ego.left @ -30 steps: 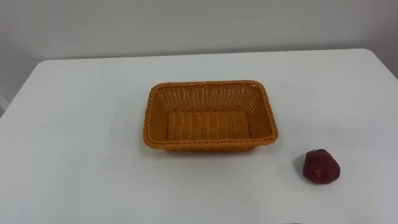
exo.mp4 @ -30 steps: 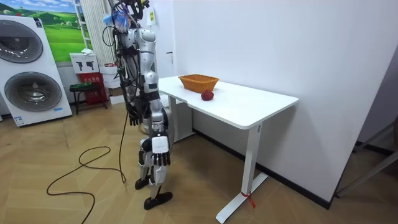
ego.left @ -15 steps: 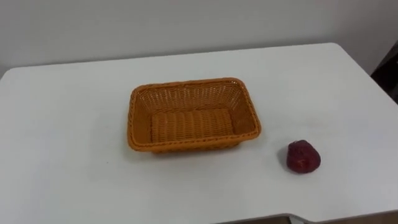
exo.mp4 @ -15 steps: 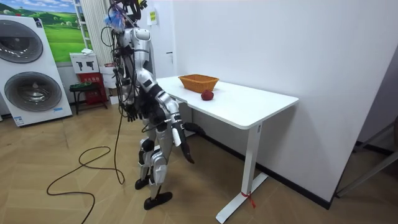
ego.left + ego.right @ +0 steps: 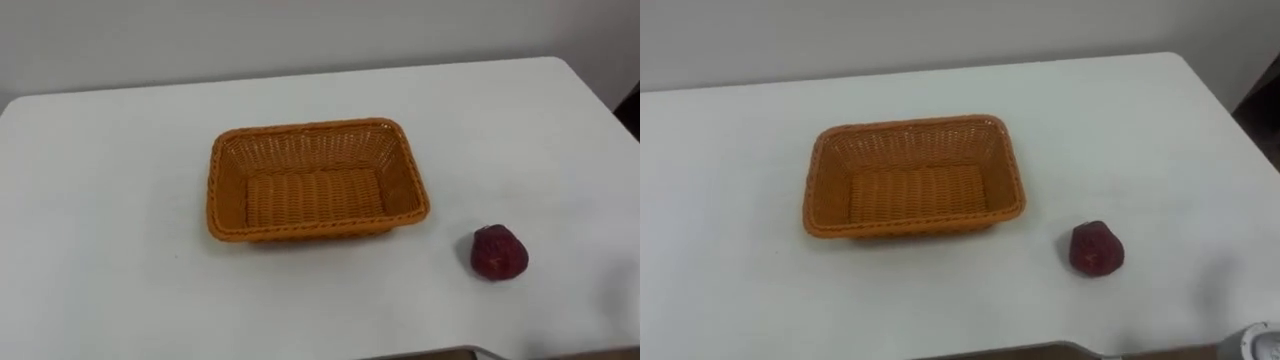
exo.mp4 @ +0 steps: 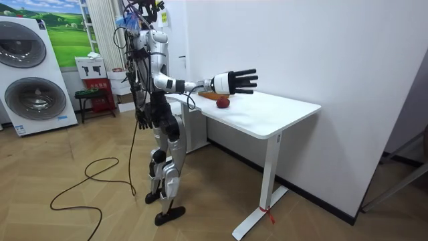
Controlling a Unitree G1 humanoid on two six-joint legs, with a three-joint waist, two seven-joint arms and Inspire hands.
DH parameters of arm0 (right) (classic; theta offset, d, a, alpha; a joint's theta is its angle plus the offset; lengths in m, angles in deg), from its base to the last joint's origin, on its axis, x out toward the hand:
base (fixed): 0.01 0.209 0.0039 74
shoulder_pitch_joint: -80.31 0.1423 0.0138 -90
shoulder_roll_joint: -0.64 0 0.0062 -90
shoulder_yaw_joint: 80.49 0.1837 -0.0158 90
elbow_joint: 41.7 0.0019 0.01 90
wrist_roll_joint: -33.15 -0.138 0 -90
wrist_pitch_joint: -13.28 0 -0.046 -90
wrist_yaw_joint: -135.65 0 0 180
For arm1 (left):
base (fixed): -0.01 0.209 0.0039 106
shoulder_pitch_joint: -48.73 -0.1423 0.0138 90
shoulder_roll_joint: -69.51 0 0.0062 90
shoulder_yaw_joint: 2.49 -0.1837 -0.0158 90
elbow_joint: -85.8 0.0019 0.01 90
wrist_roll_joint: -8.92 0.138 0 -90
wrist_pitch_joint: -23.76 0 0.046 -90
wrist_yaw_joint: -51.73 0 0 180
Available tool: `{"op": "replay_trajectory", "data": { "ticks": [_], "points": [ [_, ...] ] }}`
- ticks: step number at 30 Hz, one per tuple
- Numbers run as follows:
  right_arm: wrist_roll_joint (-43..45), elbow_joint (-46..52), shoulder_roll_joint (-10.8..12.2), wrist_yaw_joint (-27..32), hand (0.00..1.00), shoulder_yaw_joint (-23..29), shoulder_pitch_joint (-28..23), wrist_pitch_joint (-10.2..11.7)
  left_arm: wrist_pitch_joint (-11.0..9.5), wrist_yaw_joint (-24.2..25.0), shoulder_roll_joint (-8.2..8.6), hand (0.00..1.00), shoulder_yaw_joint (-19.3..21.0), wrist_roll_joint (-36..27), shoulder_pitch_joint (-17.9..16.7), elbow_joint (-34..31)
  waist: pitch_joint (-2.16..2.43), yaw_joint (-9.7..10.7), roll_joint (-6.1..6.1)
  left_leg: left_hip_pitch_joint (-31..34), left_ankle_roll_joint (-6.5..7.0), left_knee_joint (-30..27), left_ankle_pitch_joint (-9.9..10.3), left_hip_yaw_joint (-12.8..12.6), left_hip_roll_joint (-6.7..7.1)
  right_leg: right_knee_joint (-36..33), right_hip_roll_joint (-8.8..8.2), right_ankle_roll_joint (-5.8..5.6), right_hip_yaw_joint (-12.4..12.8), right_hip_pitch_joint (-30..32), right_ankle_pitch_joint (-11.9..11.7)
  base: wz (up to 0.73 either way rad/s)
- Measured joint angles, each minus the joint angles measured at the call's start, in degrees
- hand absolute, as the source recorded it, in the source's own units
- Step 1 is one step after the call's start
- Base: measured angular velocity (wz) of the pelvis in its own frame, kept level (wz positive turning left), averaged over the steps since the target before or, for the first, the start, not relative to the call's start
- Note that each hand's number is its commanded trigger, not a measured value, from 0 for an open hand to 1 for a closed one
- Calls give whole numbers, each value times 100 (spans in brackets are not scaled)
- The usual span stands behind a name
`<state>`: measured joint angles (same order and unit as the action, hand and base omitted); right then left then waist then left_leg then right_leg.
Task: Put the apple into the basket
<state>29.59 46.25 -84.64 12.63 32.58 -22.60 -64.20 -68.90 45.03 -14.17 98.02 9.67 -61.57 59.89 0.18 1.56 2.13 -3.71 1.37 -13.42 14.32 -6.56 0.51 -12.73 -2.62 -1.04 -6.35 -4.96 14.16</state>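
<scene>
I'm facing the white table [image 5: 100,250], with the wicker basket [image 5: 310,128] sitting empty mid-table. My right hand [image 6: 234,82] is hovering over the table, spread wide and holding nothing. The left hand [image 6: 142,122] is hanging by the hip, state unreadable. The apple [image 5: 499,253] is lying right of the basket, apart from it. It's probably firm, smooth and prone to rolling, so I'm planning a wrap around its middle. No writing showing on either.
</scene>
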Motion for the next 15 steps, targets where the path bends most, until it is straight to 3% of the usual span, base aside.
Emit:
{"op": "replay_trajectory", "data": {
  "ticks": [2,11,15],
  "points": [
    [417,63,-3,-232,0,-259,21,49,-2,38,-1,0,-17,48,44,1,-4,-75,3,0,0,1,0,-2,-9,14,9,6,-1,0,-13,0],
    [415,78,-24,-1324,0,-1539,-69,59,-42,141,-11,0,-307,51,328,280,-45,-280,1,27,0,-1,0,-4,-22,19,12,15,-34,11,-32,0],
    [414,78,-30,-1711,0,-1857,-67,57,-41,173,-15,0,-410,46,440,282,-19,-348,-11,99,-1,3,0,20,-26,17,15,19,-63,68,-35,2]
  ]
}}
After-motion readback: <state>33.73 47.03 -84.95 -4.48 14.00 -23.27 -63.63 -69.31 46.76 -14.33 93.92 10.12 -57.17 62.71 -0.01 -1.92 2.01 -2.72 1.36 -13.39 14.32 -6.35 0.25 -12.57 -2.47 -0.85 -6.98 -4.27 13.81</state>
